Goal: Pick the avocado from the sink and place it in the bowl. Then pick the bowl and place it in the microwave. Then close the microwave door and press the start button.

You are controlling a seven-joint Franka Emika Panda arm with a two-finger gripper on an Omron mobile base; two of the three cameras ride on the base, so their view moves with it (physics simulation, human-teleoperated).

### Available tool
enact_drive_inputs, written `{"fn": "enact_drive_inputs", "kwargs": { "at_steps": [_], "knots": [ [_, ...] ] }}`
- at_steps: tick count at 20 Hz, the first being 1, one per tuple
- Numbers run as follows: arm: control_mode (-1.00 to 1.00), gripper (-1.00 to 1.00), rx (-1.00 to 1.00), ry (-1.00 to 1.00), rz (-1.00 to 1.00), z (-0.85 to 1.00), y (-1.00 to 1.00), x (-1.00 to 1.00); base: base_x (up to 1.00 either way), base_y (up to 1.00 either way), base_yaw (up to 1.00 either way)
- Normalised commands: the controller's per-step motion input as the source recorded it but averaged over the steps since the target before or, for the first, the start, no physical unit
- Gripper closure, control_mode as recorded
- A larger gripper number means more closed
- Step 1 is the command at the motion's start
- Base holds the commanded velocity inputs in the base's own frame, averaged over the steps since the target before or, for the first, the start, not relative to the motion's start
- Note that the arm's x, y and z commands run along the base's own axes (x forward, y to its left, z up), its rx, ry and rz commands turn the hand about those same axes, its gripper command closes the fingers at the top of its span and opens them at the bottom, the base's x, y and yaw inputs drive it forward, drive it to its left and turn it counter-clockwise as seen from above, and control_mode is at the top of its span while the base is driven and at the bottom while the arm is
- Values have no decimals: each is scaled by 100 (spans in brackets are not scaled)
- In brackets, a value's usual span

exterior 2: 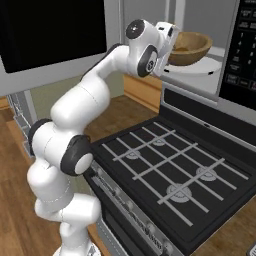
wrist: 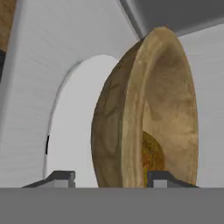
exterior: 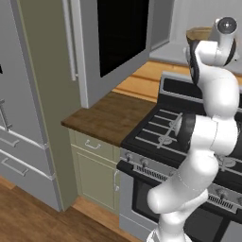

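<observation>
While pincer (wrist: 109, 177) straddles bowl (exterior 2: 187, 48) rim, microwave door (exterior: 111, 40) open, stove (exterior 2: 175, 170) below.

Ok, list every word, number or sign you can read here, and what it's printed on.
None can be read.
Microwave control strip: rows of pale button labels, too small and blurred to make out.
Stove front: knobs only, no legible markings.
Bowl: plain wood, no label.
</observation>
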Motion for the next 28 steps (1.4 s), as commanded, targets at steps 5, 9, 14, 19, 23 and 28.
{"fn": "enact_drive_inputs", "kwargs": {
  "at_steps": [5, 9, 14, 19, 23, 28],
  "knots": [
    [-100, -100, -7, -52, 5, -9, 35, -31, 0, 0, 0],
    [-100, -100, -9, -63, 14, -20, 77, -99, 0, 0, 0],
    [-100, -100, -1, -6, 12, 43, 63, -100, 0, 0, 0],
    [-100, -100, -1, 10, 9, 70, 40, -100, 0, 0, 0],
    [-100, -100, -6, 35, 8, 44, 56, -100, 0, 0, 0],
    [-100, -100, -5, 8, 0, -4, 61, -100, 0, 0, 0]
  ]
}}
